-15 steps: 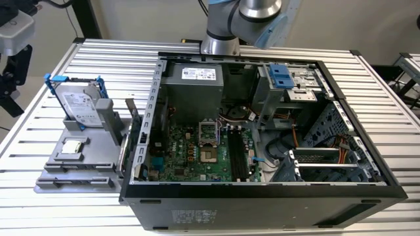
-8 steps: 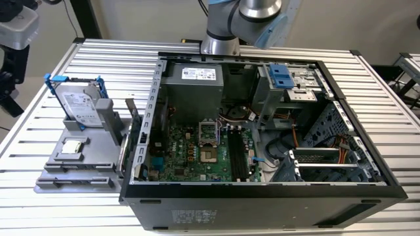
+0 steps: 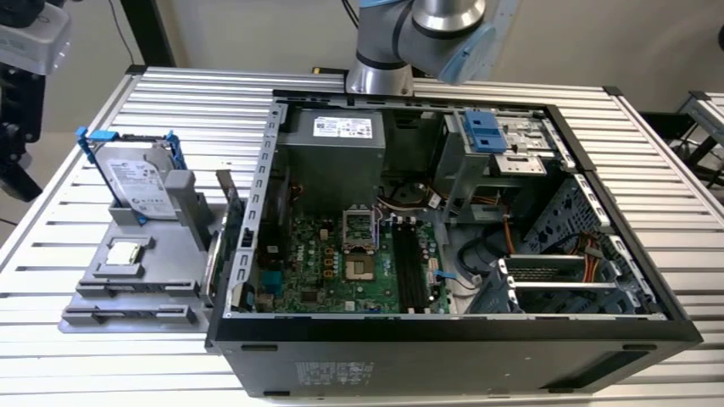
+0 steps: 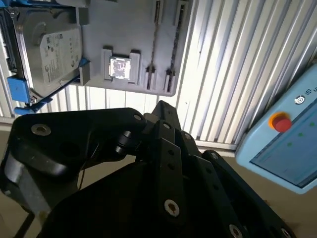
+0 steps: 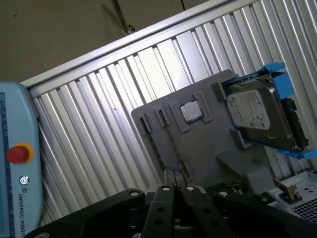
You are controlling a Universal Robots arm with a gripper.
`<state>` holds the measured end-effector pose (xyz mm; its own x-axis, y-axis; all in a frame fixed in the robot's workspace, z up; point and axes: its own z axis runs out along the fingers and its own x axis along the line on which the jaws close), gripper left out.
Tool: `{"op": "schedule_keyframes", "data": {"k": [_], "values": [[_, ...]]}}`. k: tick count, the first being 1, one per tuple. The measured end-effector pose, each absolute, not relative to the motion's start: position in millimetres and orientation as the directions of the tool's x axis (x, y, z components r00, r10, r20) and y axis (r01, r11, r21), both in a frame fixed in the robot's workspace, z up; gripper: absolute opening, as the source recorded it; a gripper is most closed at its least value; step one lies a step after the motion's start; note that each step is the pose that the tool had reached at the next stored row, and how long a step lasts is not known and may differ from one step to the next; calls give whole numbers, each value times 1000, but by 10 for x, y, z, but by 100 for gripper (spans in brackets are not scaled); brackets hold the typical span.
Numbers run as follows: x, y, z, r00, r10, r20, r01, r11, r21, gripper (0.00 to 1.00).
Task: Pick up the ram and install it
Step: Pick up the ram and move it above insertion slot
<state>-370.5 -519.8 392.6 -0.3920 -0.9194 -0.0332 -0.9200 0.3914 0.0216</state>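
Note:
The ram [image 3: 125, 311] shows as a thin dark strip standing on edge in the frontmost slot of the grey fixture [image 3: 169, 254], at the exterior view's left beside the open computer case [image 3: 453, 339]. In both wrist views the fixture [image 4: 129, 29] [image 5: 198, 148] lies far below, with its two long narrow slots seen from above. My gripper [image 4: 161, 106] [image 5: 173, 187] hangs high above the fixture. Its black fingers meet at a point with nothing between them, so it is shut and empty. The motherboard's dark memory slots [image 3: 413, 271] lie inside the case.
A silver hard drive [image 3: 142, 182] in a blue frame and a small square chip [image 3: 125, 253] sit on the fixture. A blue teach pendant [image 4: 282, 144] with a red button lies off the slatted table [image 3: 68, 356]. The arm's base [image 3: 419, 34] stands behind the case.

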Motion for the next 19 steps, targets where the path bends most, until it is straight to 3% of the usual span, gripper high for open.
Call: {"op": "schedule_keyframes", "data": {"k": [19], "values": [[-3706, -5198, 3924, -92, -995, -37, -996, 91, 11, 0]]}}
